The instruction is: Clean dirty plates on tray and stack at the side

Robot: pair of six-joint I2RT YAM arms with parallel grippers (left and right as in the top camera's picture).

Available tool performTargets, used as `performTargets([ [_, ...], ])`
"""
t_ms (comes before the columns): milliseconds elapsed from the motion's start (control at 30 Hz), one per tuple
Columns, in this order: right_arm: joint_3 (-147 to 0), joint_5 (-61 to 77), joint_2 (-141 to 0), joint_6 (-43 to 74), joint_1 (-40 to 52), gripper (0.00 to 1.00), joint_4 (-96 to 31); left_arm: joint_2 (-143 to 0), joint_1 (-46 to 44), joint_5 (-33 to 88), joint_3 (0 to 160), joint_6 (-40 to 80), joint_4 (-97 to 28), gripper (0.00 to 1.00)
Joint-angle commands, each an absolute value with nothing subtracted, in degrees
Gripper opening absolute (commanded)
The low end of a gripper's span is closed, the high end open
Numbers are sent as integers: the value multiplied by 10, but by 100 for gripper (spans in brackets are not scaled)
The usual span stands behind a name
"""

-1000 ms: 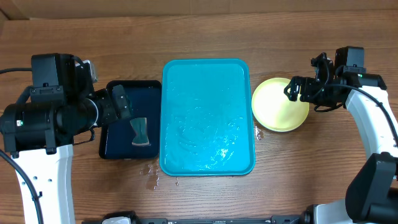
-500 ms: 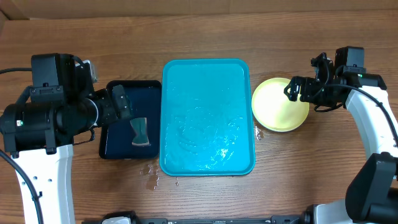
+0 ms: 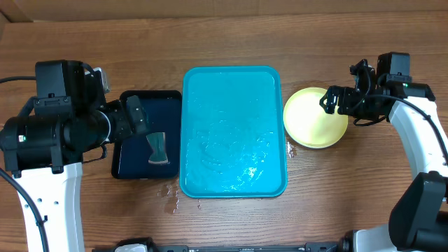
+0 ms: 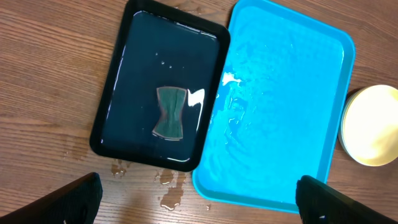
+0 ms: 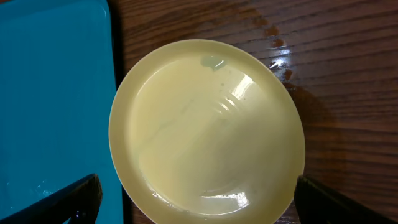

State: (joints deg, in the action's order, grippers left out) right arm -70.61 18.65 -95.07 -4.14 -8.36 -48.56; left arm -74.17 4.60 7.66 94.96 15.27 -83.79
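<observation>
The turquoise tray [image 3: 234, 133] lies wet in the middle of the table with no plates on it; it also shows in the left wrist view [image 4: 280, 106] and at the left of the right wrist view [image 5: 50, 99]. A pale yellow-green plate [image 3: 315, 117] sits on the table right of the tray, seen wet and shiny in the right wrist view [image 5: 208, 127]. Whether other plates lie under it cannot be told; no blue plate shows. My right gripper [image 3: 334, 99] is open above the plate's far right part. My left gripper [image 3: 136, 114] is open and empty over the black tray.
A smaller black tray [image 3: 129, 150] left of the turquoise one holds a grey-green sponge [image 3: 158, 148], also in the left wrist view [image 4: 170, 112]. Water puddles [image 4: 171, 186] lie on the wood in front of the trays and by the plate [image 5: 277, 37].
</observation>
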Motion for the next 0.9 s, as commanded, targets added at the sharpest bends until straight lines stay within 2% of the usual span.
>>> performTargets([
  [0,-724,190,-935,-45,-83,100,-483,-743,45,74,951,159,-837,100],
  [367,-724,67,-935,-48,-83,100,-450,-743,45,74,951,159,-837,100],
  [667,-724,61,-935,-47,-83,100,-442,-743,45,74,951,159,-837,100],
  [867,-725,131,-924,-46,-77,100,-395,-743,45,74,951,159,-837,100],
])
